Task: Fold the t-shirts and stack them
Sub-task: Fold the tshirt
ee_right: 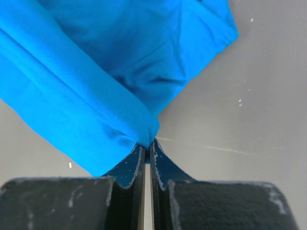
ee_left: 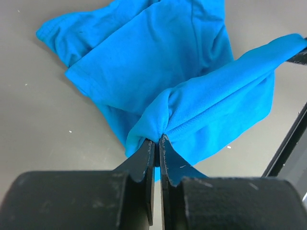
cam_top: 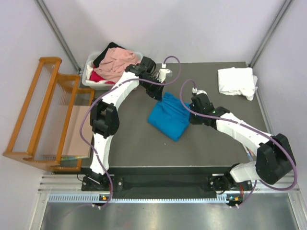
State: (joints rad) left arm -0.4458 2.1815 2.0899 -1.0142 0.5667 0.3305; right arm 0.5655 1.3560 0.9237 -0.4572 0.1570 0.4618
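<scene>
The bright blue t-shirt (cam_top: 169, 115) lies folded at the middle of the table, its far edge lifted. My left gripper (cam_top: 159, 94) is shut on its far left corner; in the left wrist view the cloth (ee_left: 192, 96) is pinched between the fingertips (ee_left: 146, 153). My right gripper (cam_top: 190, 111) is shut on its right edge; in the right wrist view the cloth (ee_right: 86, 81) hangs from the gripper (ee_right: 147, 148). A white t-shirt (cam_top: 236, 82) lies folded at the far right corner. Salmon-pink (cam_top: 116, 61), red (cam_top: 97, 77) and black (cam_top: 104, 52) tees fill the tub.
The white plastic tub (cam_top: 88, 81) stands at the table's far left corner. A wooden slatted rack (cam_top: 45, 112) stands off the table's left side. Purple cables (cam_top: 180, 93) arc over both arms. The dark table (cam_top: 144, 148) ends at a near edge by the bases.
</scene>
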